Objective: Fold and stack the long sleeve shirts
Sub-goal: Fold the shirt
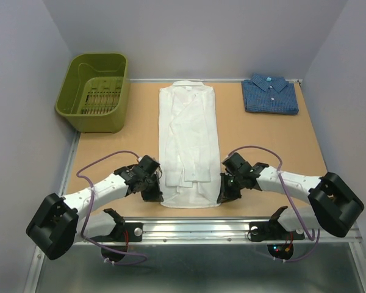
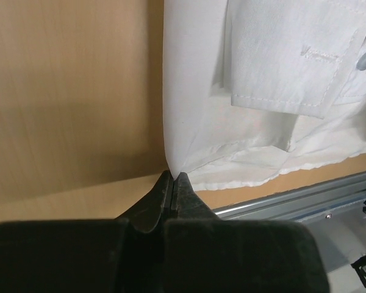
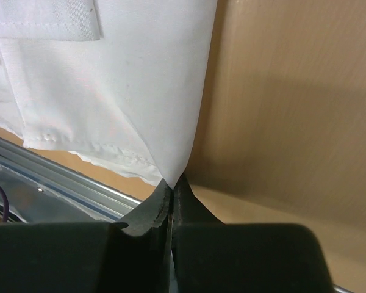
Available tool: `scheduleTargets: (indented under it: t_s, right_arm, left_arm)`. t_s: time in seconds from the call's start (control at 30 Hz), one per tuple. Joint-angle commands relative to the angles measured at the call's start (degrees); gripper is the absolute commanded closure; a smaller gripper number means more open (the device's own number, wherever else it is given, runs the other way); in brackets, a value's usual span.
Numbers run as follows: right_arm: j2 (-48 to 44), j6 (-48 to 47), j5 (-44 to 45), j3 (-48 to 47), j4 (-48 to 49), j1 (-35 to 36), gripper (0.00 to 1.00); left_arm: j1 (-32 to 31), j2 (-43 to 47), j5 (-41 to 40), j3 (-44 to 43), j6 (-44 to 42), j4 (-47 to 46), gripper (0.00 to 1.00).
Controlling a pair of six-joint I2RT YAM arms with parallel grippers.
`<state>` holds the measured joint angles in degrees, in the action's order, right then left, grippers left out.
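Evidently pinched the white shirt (image 1: 189, 146) at both near hem corners with left gripper (image 2: 172, 177) and right gripper (image 3: 174, 178), each clamped tight on cloth. Found it spread lengthwise mid table (image 1: 110, 159), sleeves folded inward; folded blue shirt (image 1: 269, 94) far right. Judged thin, limp, light; best lifted evenly by those corners.

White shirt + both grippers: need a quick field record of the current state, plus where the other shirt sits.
white shirt: flat on table, collar at far end, sides and sleeves folded in, one long narrow strip
left gripper: shut, pinching the shirt's near left corner
right gripper: shut, pinching the near right corner
blue shirt: folded, far right of table, apart from the white one
green basket: far left of table
stack: not yet made
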<state>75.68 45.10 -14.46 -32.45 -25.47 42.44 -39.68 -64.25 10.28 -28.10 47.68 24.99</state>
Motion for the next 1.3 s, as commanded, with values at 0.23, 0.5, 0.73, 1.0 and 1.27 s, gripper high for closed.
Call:
scheduleTargets:
  t_s: [0.23, 0.5, 0.73, 1.0, 1.27]
  right_arm:
    - [-4.65, -4.05, -0.12, 2.91, -5.89, 0.28, 0.99]
    - [-10.90, -4.41, 3.45, -3.31, -13.19, 0.28, 0.99]
    - [-3.99, -6.95, 13.82, -17.81, -14.60, 0.02, 0.99]
    - [5.70, -13.98, 20.43, -30.82, -12.94, -6.39, 0.99]
    - [16.94, -19.60, 22.02, -44.35, -6.53, -10.35, 0.99]
  left_arm:
    - [-0.22, 6.40, 5.44, -0.47, -0.14, 5.15, 1.00]
    - [-0.22, 13.09, 6.26, -4.23, 1.27, 9.90, 1.00]
    - [0.65, 10.20, -0.25, -9.24, 3.91, 1.30, 1.00]
    - [10.75, 0.54, -5.89, -16.55, 0.31, -9.69, 1.00]
    - [16.83, -11.84, -2.90, -24.98, 0.31, -20.59, 1.00]
